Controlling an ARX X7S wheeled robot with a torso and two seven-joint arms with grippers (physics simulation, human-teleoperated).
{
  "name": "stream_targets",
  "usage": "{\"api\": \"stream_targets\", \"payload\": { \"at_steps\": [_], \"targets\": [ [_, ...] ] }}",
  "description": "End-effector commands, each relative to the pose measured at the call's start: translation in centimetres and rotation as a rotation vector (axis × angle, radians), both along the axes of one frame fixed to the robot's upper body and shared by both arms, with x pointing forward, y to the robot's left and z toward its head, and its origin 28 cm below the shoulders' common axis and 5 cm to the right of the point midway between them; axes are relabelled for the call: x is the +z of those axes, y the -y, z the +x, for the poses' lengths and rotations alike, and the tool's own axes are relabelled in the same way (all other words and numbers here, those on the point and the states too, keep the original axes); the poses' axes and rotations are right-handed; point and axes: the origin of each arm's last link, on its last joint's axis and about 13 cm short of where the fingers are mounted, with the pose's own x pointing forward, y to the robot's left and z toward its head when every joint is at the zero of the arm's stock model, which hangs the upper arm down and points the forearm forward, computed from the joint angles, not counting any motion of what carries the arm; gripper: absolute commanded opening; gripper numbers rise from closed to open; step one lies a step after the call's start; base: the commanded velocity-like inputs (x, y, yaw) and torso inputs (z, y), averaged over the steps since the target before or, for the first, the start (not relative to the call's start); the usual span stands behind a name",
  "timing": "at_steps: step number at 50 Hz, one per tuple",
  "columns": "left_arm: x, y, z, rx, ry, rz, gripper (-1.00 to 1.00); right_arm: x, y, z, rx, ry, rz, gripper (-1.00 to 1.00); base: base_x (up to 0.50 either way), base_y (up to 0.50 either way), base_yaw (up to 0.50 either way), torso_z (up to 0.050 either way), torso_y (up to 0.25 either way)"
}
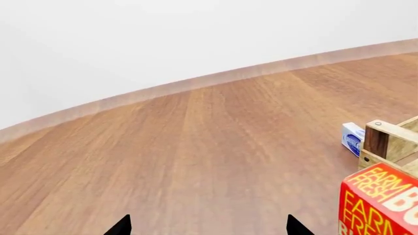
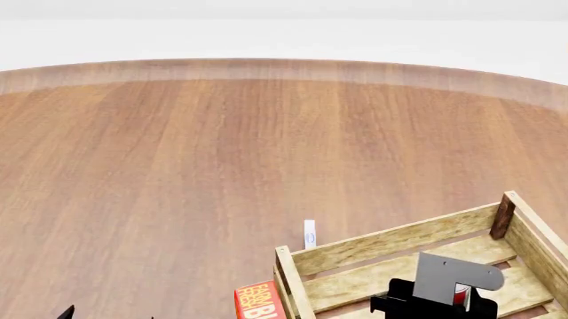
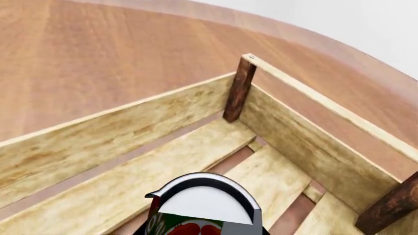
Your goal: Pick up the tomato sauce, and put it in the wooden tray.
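The right gripper clasps the tomato can and holds it over the slatted floor inside the wooden crate. The left gripper hangs spread apart over bare floor, near a red box just outside the crate's corner.

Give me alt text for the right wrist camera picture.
The tomato sauce can, silvery top facing the camera, is above the slatted floor of the wooden tray. The tray's walls meet at a dark corner post, brown wooden table beyond.
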Motion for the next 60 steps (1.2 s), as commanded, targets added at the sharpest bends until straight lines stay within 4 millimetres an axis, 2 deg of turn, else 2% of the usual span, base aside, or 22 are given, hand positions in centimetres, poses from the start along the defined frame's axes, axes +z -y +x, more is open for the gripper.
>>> {"api": "stream_targets", "payload": {
  "at_steps": [1, 9, 10, 60],
  "targets": [
    [0.25, -0.04, 0.30, 0.023, 0.028, -0.047, 1.00, -0.06, -0.38, -0.01, 0.026, -0.013, 0.006, -1.00, 0.00, 0.00, 0.00, 0.000, 0.000],
    [0.31, -0.01, 0.26, 0.023, 0.029, -0.048, 1.00, -0.10, -0.40, -0.04, 0.020, -0.016, 0.005, -1.00, 0.00, 0.00, 0.00, 0.000, 0.000],
    [0.35, 0.01, 0.23, 0.023, 0.029, -0.048, 1.00, -0.11, -0.40, -0.05, 0.023, -0.016, 0.006, 1.00, 0.00, 0.00, 0.00, 0.000, 0.000],
    [0.40, 0.06, 0.20, 0.021, 0.028, -0.047, 1.00, 0.46, -0.59, 0.45, 0.049, 0.036, -0.030, 1.00, 0.00, 0.00, 0.00, 0.000, 0.000]
  ]
}}
